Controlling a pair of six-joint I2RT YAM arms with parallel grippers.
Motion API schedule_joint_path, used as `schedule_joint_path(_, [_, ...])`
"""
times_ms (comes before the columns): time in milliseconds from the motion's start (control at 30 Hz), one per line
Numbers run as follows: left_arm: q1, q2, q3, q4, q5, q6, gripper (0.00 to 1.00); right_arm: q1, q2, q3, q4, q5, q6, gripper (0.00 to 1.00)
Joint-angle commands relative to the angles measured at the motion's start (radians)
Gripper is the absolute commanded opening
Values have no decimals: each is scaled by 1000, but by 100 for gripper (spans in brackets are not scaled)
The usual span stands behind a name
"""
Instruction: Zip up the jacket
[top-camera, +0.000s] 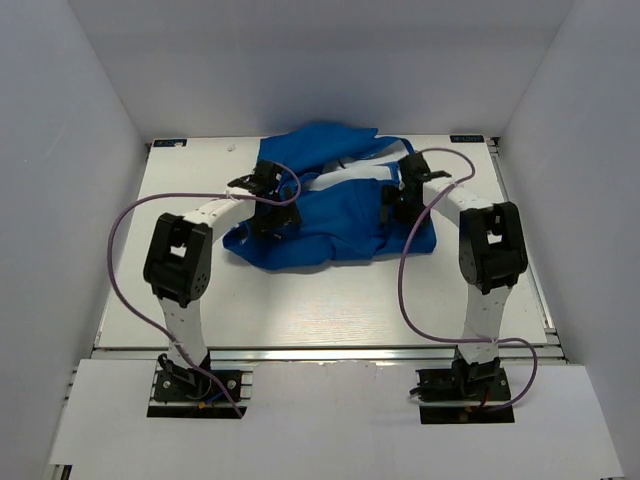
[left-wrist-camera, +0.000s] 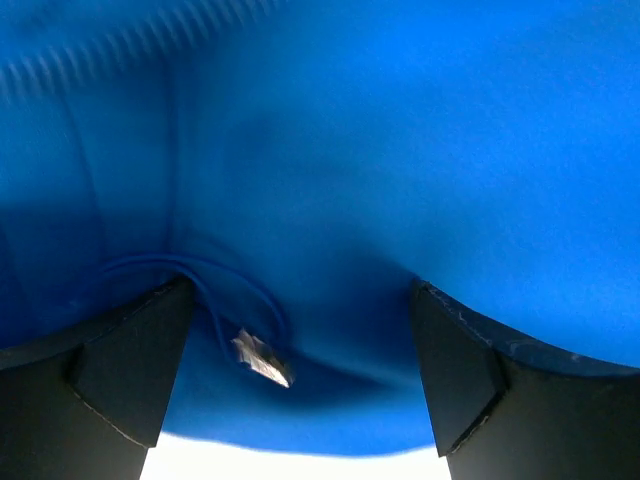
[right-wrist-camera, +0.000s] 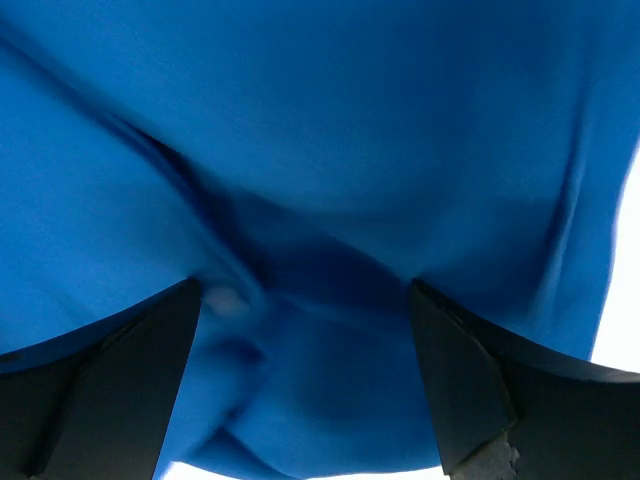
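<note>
The royal-blue jacket lies crumpled at the back middle of the white table, white lining showing near its top. My left gripper hovers over the jacket's left part, jaws open. In the left wrist view blue fabric fills the frame and a small silvery zipper pull lies between the open fingers, nearer the left one. My right gripper is over the jacket's right part, jaws open. The right wrist view shows folded blue fabric between the open fingers, nothing gripped.
The white table is walled by white panels on three sides. Purple cables loop from both arms over the table. The arm bases stand at the near edge.
</note>
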Motion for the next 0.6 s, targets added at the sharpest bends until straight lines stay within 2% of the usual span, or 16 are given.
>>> schedule_joint_path(0, [29,68,58,52,-71,19,98,13,-68,-128,10,-14,40,89])
schedule_joint_path(167, [58,225,220,84,-93,88,98,138,-177,-363,55,-30,42,89])
schedule_joint_path(300, [58,327,393,131,-24,135,98,270,-279,-560,72,-161,57,89])
schedule_joint_path(400, [58,397,478,138,18,169,98,420,-315,-605,64,-197,51,89])
schedule_joint_path(433, [58,407,525,136,18,178,98,506,-317,-602,61,-203,42,89])
schedule_joint_path(567, [59,394,556,154,58,201,98,664,-271,-503,66,-260,-24,89])
